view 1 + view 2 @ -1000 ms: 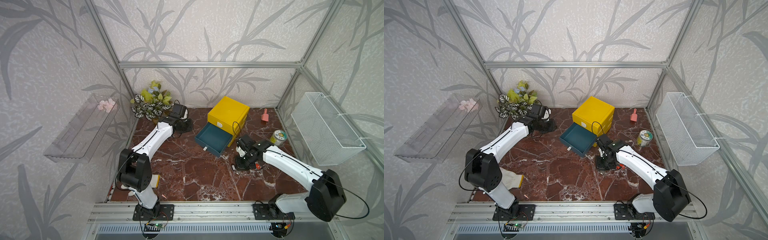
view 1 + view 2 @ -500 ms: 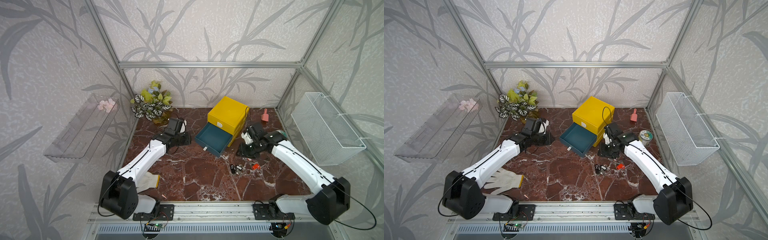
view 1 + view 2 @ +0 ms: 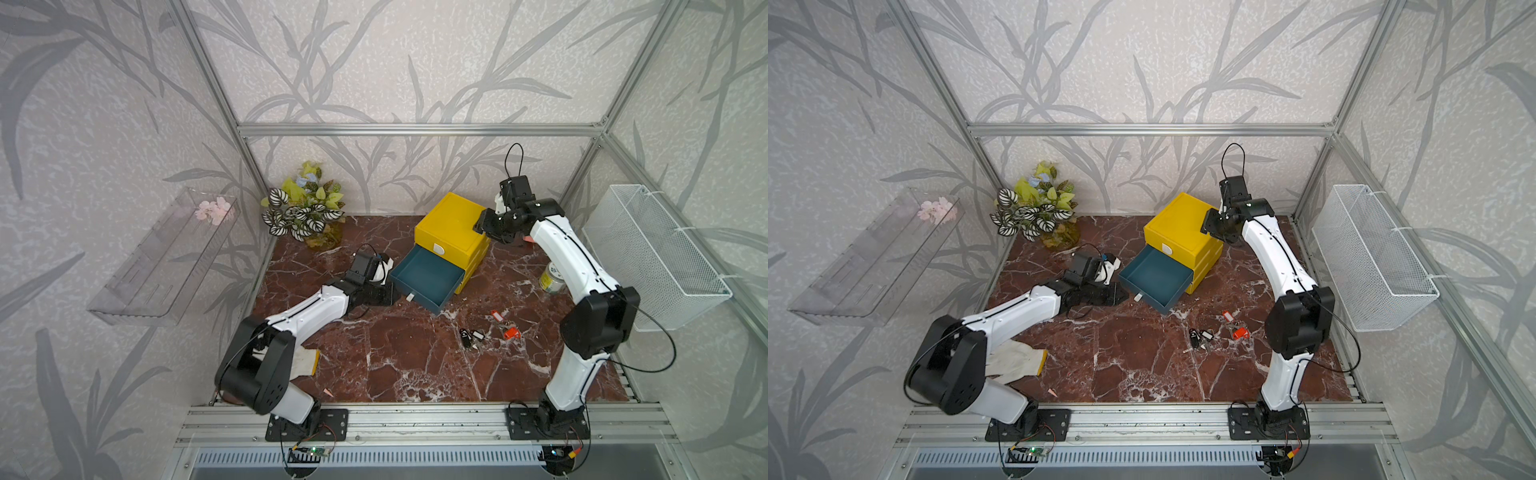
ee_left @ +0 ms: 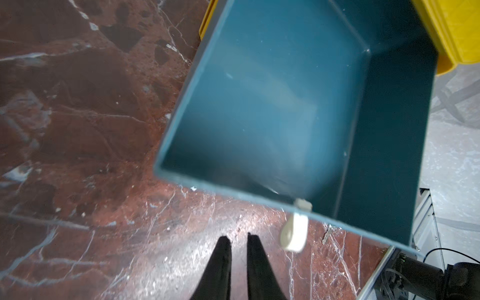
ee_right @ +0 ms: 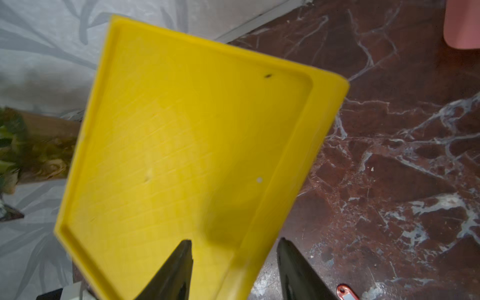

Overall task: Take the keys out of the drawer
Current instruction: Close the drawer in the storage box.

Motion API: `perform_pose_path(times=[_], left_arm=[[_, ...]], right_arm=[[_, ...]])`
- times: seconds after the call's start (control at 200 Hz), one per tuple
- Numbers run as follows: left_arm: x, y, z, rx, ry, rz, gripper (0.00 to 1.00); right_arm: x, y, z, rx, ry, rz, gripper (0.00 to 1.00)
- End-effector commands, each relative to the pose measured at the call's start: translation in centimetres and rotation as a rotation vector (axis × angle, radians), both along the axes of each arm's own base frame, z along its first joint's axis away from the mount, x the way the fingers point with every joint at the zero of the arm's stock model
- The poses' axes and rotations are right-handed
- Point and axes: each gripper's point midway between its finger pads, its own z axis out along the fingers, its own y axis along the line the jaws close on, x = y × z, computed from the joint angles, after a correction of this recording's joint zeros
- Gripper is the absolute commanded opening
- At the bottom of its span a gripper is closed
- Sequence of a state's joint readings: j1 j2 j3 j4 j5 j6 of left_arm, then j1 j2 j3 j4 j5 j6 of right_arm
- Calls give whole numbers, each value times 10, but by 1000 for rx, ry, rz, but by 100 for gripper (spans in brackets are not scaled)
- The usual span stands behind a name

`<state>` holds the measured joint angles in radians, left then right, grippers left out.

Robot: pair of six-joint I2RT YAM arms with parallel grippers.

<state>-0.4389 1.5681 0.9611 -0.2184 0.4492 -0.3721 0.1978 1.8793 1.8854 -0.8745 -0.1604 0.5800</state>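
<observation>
Jaws of the right end effector stand well apart with nothing between them. One black finger is over the recessed top of the bright yellow plastic drawer cabinet and the other is past its rim; whether either touches the plastic I cannot tell. In a top view this end effector sits right of centre in the upper half of the frame, at the cabinet's right-hand corner. The left end effector shows only a narrow slit between its fingertips and grips nothing. It is low over the dark red marble worktop, just beside the small white knob on the front of the pulled-out teal drawer. The drawer's floor looks bare in the left wrist view, though the strip tucked under the cabinet is hidden. The keys, small silvery bunches on rings with black-and-white and red-orange tags, lie on the worktop below and right of the drawer in both top views, well apart from both end effectors. The taking-out step therefore looks finished. What remains is probably to shut the drawer, then draw both arms clear. To shut the drawer, the left end effector should push its front squarely while the right steadies the light cabinet.
</observation>
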Motion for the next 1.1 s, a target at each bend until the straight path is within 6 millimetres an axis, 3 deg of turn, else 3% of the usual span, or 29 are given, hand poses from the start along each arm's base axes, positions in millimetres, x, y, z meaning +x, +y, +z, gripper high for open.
perform_pose_path(times=[0.0,0.15,0.275,0.445,0.64,0.82,0.94,1.094], left_arm=[[27,-20,24,-47,-122,-69,17],[37,-24,29,-52,-167,-76,18],[50,-32,34,-67,-197,-85,19],[76,-61,56,-131,-272,-120,20],[119,-98,73,-208,-365,-76,22],[125,-125,78,-232,-441,-76,25],[117,-110,72,-188,-481,-34,27],[73,-62,53,16,-604,10,38]], right_arm=[[13,-17,21,-33,-69,-75,58],[9,-18,11,-74,-25,-50,58],[7,-4,2,-42,-7,11,58],[5,-3,0,-45,0,32,58],[4,6,-9,-22,20,63,57],[-4,20,-24,48,50,96,56],[-6,18,-17,19,-5,103,56],[-8,4,-2,-71,-124,103,56]])
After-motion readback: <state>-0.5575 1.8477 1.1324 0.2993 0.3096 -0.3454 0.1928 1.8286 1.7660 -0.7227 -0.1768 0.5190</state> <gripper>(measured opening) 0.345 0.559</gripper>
